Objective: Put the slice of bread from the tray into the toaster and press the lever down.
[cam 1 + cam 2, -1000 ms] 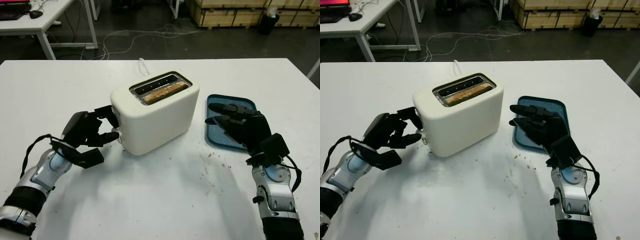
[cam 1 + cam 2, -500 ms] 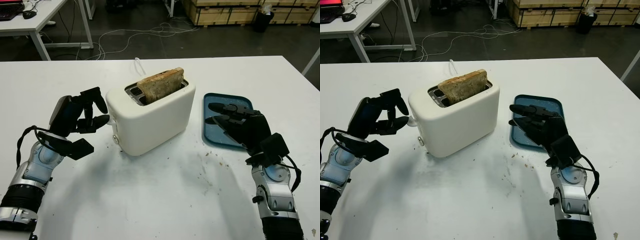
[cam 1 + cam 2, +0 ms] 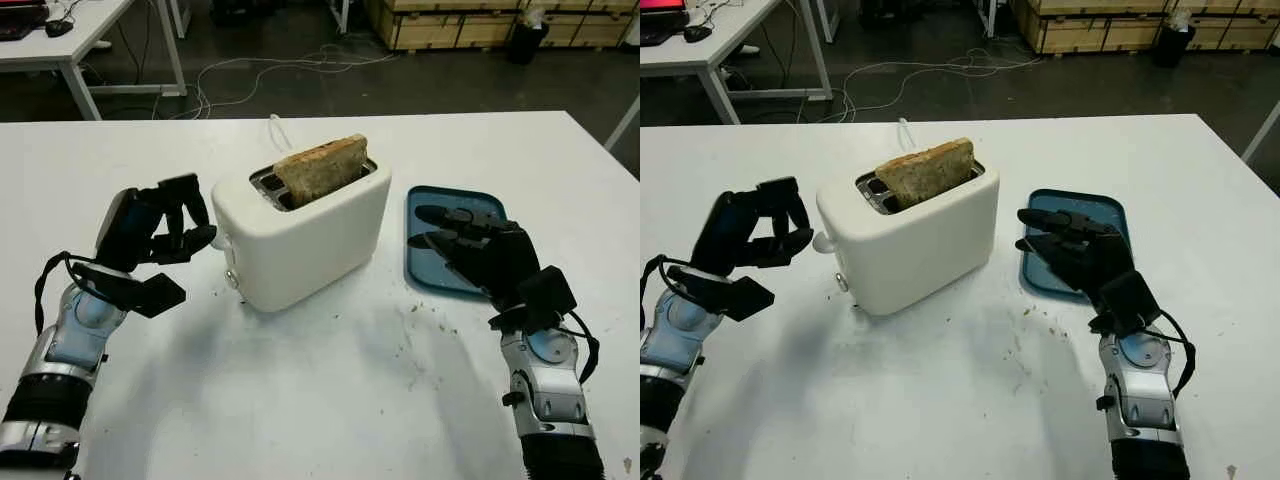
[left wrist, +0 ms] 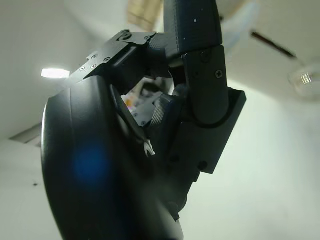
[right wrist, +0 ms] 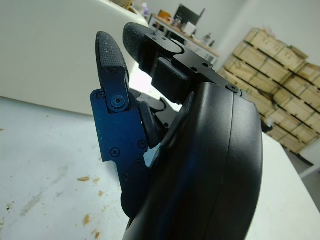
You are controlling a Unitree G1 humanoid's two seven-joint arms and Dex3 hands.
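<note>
A cream toaster [image 3: 305,240] stands mid-table. A browned slice of bread [image 3: 320,170] sticks up high out of its slot. The toaster's lever knob [image 3: 823,242] shows on its left end, raised. My left hand [image 3: 178,228] hovers just left of that end, a small gap away, fingers curled and holding nothing. My right hand [image 3: 468,240] is open above the blue tray [image 3: 470,195] to the toaster's right, and the tray carries no bread. In the right wrist view, the right hand's fingers [image 5: 112,65] point at the toaster's wall [image 5: 45,55].
Crumbs [image 3: 415,335] lie scattered on the white table in front of the tray. The toaster's white cable [image 3: 283,130] runs off the far edge. Beyond the table are dark floor, another desk [image 3: 90,40] and stacked pallets [image 3: 450,25].
A second ago the bread sat low in the slot with my left hand at the lever. The bread has popped up, and the left hand has risen.
</note>
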